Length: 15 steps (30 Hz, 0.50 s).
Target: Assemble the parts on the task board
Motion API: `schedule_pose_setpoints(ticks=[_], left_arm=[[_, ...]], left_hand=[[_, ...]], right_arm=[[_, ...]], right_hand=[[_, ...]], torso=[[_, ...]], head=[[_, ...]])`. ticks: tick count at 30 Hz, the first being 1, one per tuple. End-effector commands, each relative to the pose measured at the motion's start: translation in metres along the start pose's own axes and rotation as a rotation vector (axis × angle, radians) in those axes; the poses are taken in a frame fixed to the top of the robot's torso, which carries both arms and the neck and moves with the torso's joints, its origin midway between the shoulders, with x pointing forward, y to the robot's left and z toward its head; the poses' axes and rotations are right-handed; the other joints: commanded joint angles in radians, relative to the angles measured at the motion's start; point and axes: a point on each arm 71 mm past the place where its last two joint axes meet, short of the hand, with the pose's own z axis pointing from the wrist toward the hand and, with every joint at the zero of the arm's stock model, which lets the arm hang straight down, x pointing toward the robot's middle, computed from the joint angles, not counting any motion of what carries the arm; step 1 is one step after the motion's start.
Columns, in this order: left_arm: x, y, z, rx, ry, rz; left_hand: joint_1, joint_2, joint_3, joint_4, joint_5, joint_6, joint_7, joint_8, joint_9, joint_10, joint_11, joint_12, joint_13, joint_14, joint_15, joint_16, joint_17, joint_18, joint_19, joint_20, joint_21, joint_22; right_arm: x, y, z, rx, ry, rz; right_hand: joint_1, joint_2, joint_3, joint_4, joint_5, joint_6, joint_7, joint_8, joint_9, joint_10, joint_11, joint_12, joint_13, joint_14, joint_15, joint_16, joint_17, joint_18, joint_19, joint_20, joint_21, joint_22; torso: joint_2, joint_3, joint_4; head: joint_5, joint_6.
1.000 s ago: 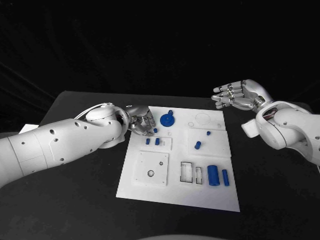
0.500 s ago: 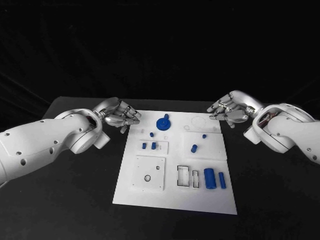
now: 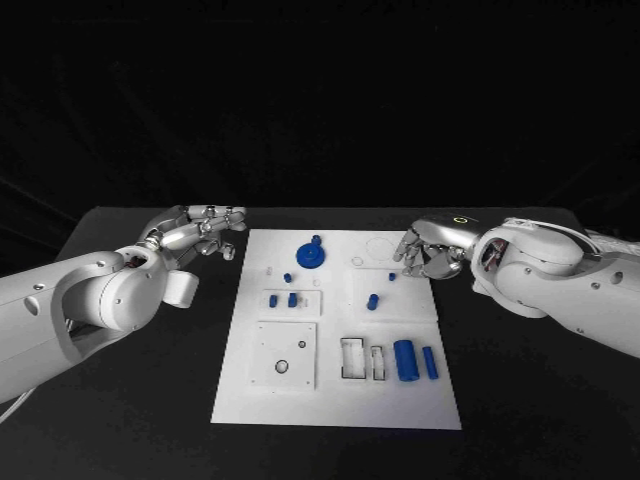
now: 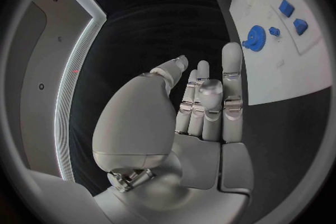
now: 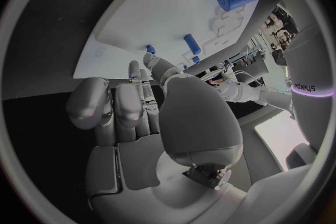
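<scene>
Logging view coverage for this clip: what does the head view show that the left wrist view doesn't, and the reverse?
Head view alone: the whole task board, with the two blue cylinders lying at its near right. Left wrist view alone: the left hand's palm side, one finger bent in, the others straight, holding nothing. Both: the left hand, the blue gear on the board and the right hand at the board's far side.

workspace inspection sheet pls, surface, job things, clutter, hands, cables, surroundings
surface: black table, white rectangular task board lying flat in its middle
job's things: blue toothed gear at the board's far end; small blue pegs mid-board; two blue cylinders lying near the right edge
clutter: nothing seen
hands: left hand off the board's left side, one finger bent, the others straight, holding nothing; right hand at the board's far right corner, fingers curled, holding nothing
cables: white cable curving down from the left arm
surroundings: dark backdrop
</scene>
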Motion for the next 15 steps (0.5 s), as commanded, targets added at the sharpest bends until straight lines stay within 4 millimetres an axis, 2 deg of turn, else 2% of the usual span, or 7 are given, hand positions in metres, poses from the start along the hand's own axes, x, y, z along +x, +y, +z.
schedule_pose_setpoints(ticks=[1, 5, 15], left_arm=[[-0.001, -0.002, -0.001, 0.032, -0.029, -0.109], [0.000, -0.002, -0.002, 0.033, -0.026, -0.115], [0.002, -0.002, -0.002, 0.029, -0.024, -0.118]], left_hand=[[-0.004, 0.007, -0.005, 0.000, 0.002, -0.002, -0.003, 0.004, -0.001, -0.009, 0.001, 0.006, 0.003, -0.006, -0.003, 0.001, -0.001, 0.013, -0.001, -0.002, -0.006, -0.002], [-0.003, 0.008, -0.008, -0.001, 0.002, -0.005, -0.003, 0.004, -0.002, -0.017, 0.002, 0.015, 0.007, -0.006, -0.003, 0.002, -0.002, 0.013, -0.001, -0.002, -0.009, -0.004], [0.007, 0.012, -0.010, -0.008, 0.003, -0.020, 0.006, 0.001, -0.003, -0.038, 0.007, 0.038, 0.018, -0.007, 0.000, 0.004, -0.005, 0.012, 0.002, -0.001, -0.014, -0.008]], right_arm=[[0.004, 0.002, -0.001, 0.040, 0.042, -0.146], [0.006, 0.008, -0.001, 0.028, 0.047, -0.155], [0.009, 0.019, 0.003, 0.002, 0.050, -0.157]], right_hand=[[-0.010, -0.010, 0.011, 0.002, -0.006, -0.006, 0.005, -0.003, 0.000, -0.016, 0.003, -0.006, -0.005, 0.045, 0.010, 0.016, 0.017, -0.011, 0.003, 0.006, 0.002, -0.005], [-0.013, -0.020, 0.025, 0.007, -0.007, -0.008, 0.008, -0.003, 0.001, -0.025, 0.007, -0.004, -0.009, 0.040, 0.014, 0.035, 0.033, -0.007, -0.011, 0.014, 0.013, 0.001], [-0.012, -0.023, 0.042, 0.011, -0.008, -0.012, 0.012, -0.004, 0.001, -0.033, 0.011, -0.005, -0.014, 0.035, 0.017, 0.046, 0.041, -0.003, -0.023, 0.023, 0.024, 0.010]], torso=[[0.000, -0.0009, -0.0016], [0.001, -0.0002, -0.0003], [0.000, -0.0010, 0.0024]], head=[[-0.001, 0.000], [0.000, 0.000], [0.000, 0.000]])
